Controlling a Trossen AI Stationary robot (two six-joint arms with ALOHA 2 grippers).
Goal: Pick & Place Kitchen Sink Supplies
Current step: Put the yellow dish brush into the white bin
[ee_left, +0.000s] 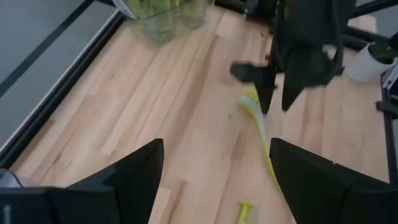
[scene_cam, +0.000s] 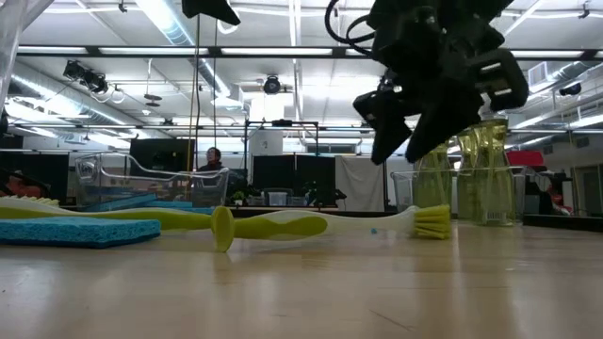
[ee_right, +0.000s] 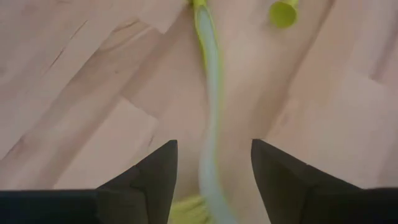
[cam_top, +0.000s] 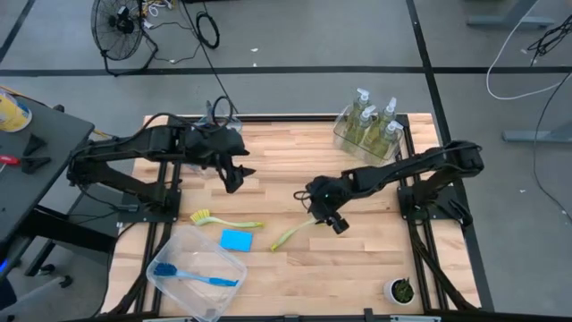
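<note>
— How much room do you have at the edges?

— The table (cam_top: 357, 268) is mostly bare wood through the middle and along the near right side. A clear bin (cam_top: 368, 136) sits at the far edge on my right, another bin (cam_top: 170, 255) sits at the near left corner with part of it over the edge, and a third clear bin (cam_top: 223, 116) stands at the far edge behind my left arm. A small plant pot (cam_top: 400, 290) stands at the near right corner, well apart from everything else.

— Count the supplies.

— I see four soap bottles (cam_top: 380, 125) upright in the far right bin. Three brushes: a blue brush (cam_top: 192, 275) lying in the near left bin, a green brush (cam_top: 223, 219) on the wood left of centre, and a second green brush (cam_top: 295, 233) under my right arm. One blue sponge (cam_top: 237, 240) lies flat on the table between the two green brushes, just beside the near bin.

— And your arms?

— My right gripper (cam_top: 329, 216) reaches in to mid-table and hangs above the bristle end of the second green brush, its fingers (ee_right: 149, 180) spread to either side of the handle without touching it. My left gripper (cam_top: 234, 174) hovers over bare wood at the far left, fingers (ee_left: 124, 180) spread wide, holding nothing.
</note>
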